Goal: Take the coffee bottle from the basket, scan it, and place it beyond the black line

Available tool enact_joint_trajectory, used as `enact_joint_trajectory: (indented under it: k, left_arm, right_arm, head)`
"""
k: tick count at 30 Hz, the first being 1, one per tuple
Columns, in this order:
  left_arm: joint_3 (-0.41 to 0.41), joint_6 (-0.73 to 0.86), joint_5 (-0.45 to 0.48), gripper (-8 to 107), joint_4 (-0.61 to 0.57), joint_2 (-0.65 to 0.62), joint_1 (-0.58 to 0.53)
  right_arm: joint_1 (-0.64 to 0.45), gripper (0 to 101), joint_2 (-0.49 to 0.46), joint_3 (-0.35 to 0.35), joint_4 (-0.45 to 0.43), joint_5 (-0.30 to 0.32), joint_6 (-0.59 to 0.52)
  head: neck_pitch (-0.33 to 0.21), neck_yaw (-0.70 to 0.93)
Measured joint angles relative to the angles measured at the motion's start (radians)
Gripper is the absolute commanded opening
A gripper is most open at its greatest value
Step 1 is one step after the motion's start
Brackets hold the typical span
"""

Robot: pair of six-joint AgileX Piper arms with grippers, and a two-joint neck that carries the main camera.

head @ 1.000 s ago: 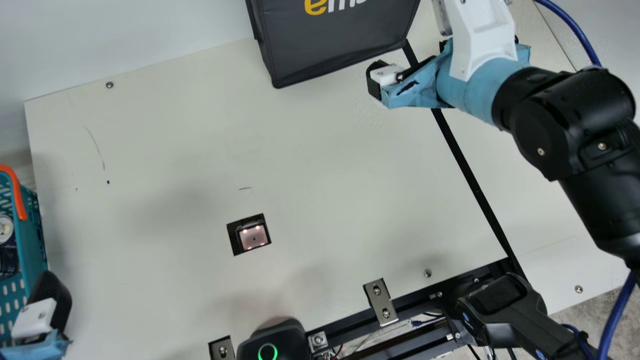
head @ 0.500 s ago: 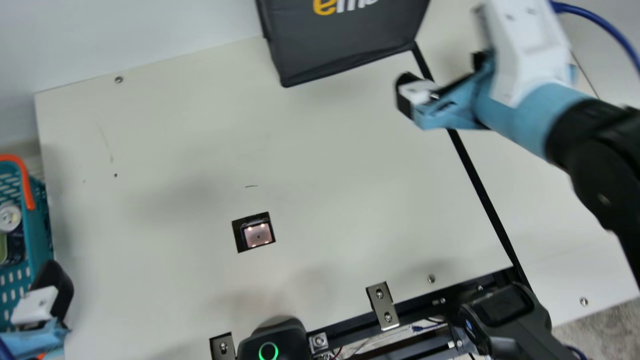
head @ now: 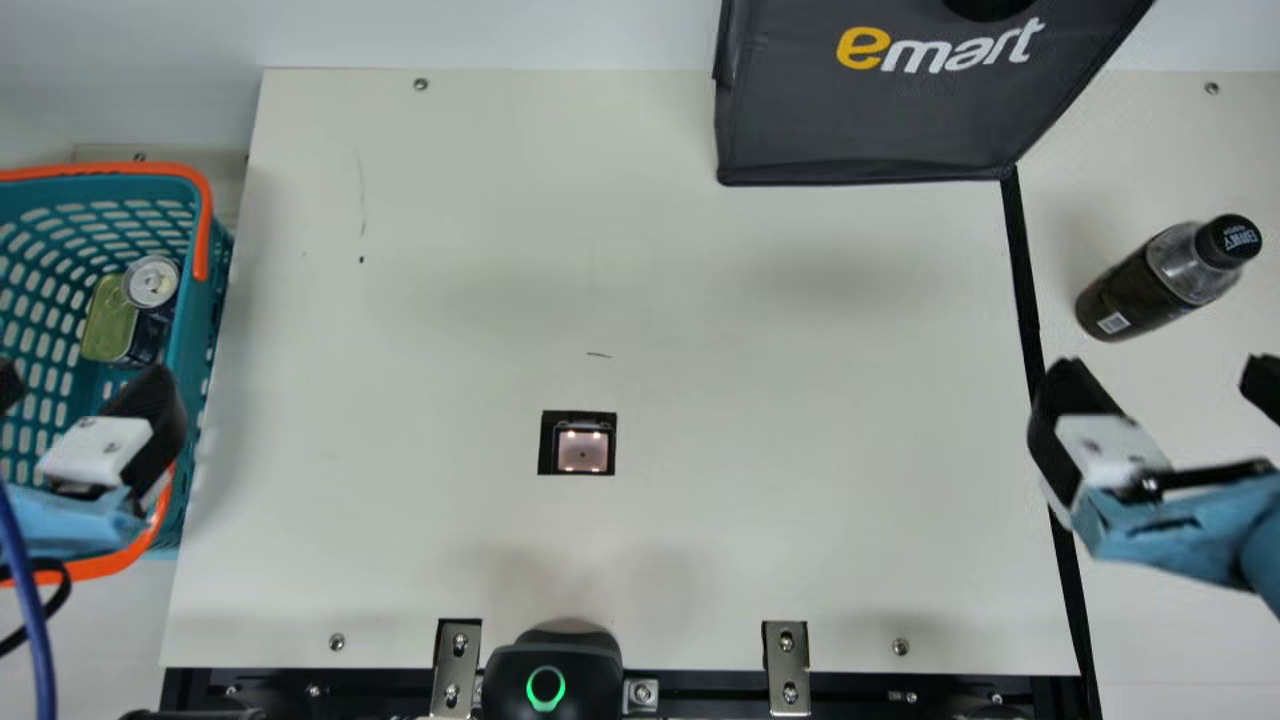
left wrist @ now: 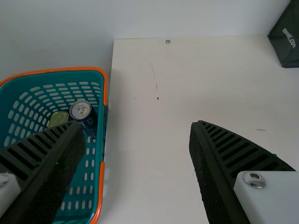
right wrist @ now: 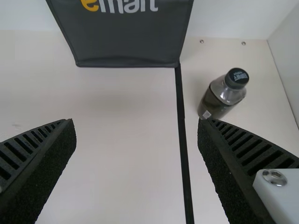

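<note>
From the scanner, left gripper hangs released at nine o'clock, right gripper released at three; bottle stands beyond line.

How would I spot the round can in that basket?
Look left in the main view for the teal, orange-trimmed basket. Inside, by its right wall, sits the can beside a tin. The can's top is round and silver; the tin's is yellow-green.
</note>
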Motion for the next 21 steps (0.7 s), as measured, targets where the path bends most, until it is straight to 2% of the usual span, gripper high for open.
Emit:
enact_joint_trajectory:
  k: [8,21]
  left_arm:
    - [-0.133,-0.017,0.092,90,0.017,0.046,-0.015]
    - [-0.139,-0.017,0.093,90,0.017,0.046,-0.015]
  right_arm:
    - [0.000,91,-0.001,0.000,0.006,0.000,0.005]
    - [0.000,91,-0.001,0.000,0.006,0.000,0.005]
  head:
    - [0.000,0.002]
    - [0.000,0.002]
